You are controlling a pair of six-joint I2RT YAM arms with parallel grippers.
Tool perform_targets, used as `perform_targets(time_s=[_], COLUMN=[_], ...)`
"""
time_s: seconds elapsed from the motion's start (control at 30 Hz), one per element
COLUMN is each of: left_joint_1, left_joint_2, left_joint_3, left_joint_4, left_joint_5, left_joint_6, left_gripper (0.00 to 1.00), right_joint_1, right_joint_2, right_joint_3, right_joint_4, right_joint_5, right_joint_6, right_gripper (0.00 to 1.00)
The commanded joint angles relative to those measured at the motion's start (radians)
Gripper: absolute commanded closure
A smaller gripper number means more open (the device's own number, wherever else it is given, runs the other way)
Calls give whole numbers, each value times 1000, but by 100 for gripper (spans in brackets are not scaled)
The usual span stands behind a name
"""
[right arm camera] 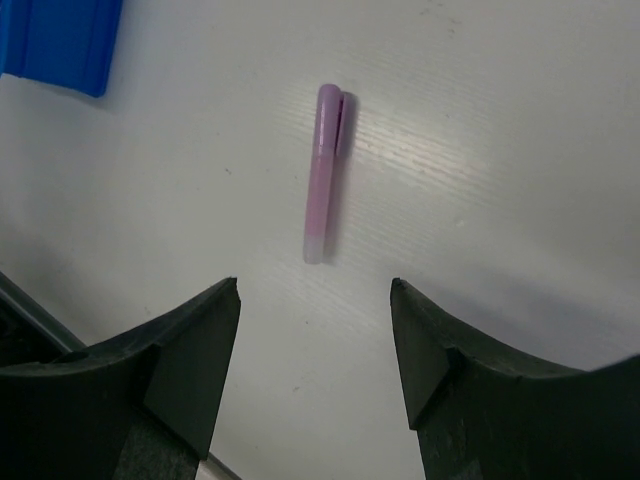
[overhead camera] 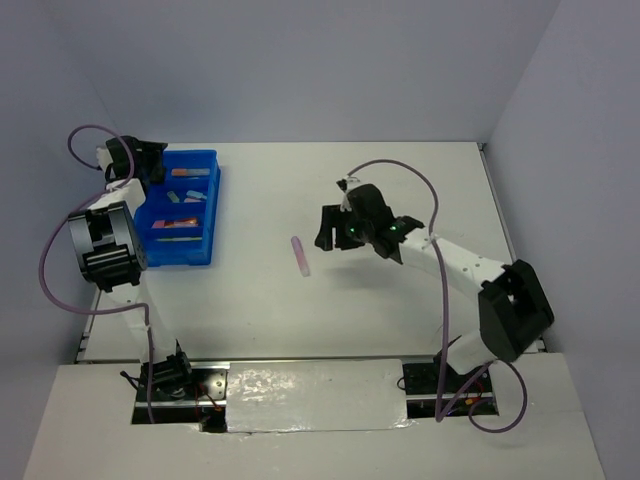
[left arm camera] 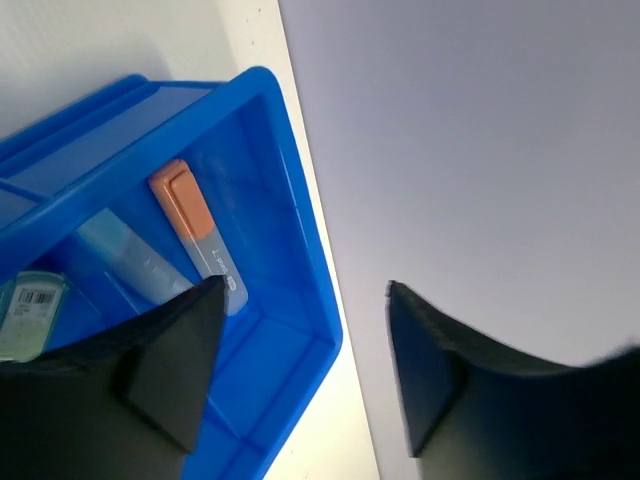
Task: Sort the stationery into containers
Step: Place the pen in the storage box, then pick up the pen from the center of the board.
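A bright blue divided tray [overhead camera: 208, 215] stands at the left of the table and holds several stationery pieces. My left gripper [overhead camera: 148, 160] is open and empty over the tray's far end. Its wrist view shows the tray's wall [left arm camera: 300, 230], an orange-capped marker [left arm camera: 195, 232], a light blue marker [left arm camera: 130, 258] and a barcoded item [left arm camera: 30, 315] inside. A purple-pink marker [overhead camera: 300, 255] lies alone mid-table. My right gripper [overhead camera: 330, 232] is open and empty just right of it and above the table. In the right wrist view the marker [right arm camera: 325, 170] lies ahead of the open gripper [right arm camera: 315, 290].
Grey walls close in the table at the back and both sides. The tray's corner [right arm camera: 60, 40] shows at the top left of the right wrist view. The table's near edge carries both arm bases.
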Motion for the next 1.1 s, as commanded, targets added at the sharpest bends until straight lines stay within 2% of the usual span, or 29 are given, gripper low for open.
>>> perform_targets(time_s=[0.0,0.03,0.1,0.13,0.27,0.33,0.47,0.53,0.57,0.67,0.7,0.73,0.77,0.9,0.97,1.0,1.03,1.07], left_joint_1=[-4,-5,-13,-16,-39,-59,-122,-128,-128,-130,-130,-136,-142,-228,-300,-317,-379,-402], left_joint_2=[-102,-125,-205,-261,-436,-574,-815,-915,-938,-1015,-1047,-1061,-1070,-1063,-1038,-1012,-997,-981], left_joint_3=[-9,-5,30,40,-64,-124,-383,-448,-451,-479,-491,-512,-522,-574,-589,-598,-623,-628], left_joint_4=[53,44,-16,-39,-45,-117,-118,-136,-165,-272,-281,-291,-295,-272,-213,-164,-92,-40], left_joint_5=[39,47,73,96,326,343,307,320,325,346,359,366,371,388,438,475,568,602], left_joint_6=[20,34,97,118,172,215,276,299,336,399,407,424,431,485,516,519,507,497], left_gripper=[19,13,8,1,1,1,1,1,1,1,1,1,1,1,1,1,1,1], right_joint_1=[47,84,107,121,170,190,213,219,221,231,234,237,239,215,190,173,140,127], right_joint_2=[137,179,320,362,543,584,652,657,660,680,683,681,674,521,361,301,198,157], right_joint_3=[193,246,401,444,591,625,649,626,598,553,546,527,517,397,265,210,103,60], right_joint_4=[-73,-114,-231,-298,-381,-417,-441,-423,-415,-395,-389,-382,-372,-212,-94,57,151,234], right_joint_5=[28,107,169,218,302,318,339,330,321,306,306,309,307,273,209,84,4,-70], right_joint_6=[-73,-87,-116,-110,-99,-90,-62,-53,-52,-44,-39,-35,-30,16,59,76,92,108], right_gripper=[31,31,31,32,34,35,37,41,43,60,75,96,100,100,100,100,100,100])
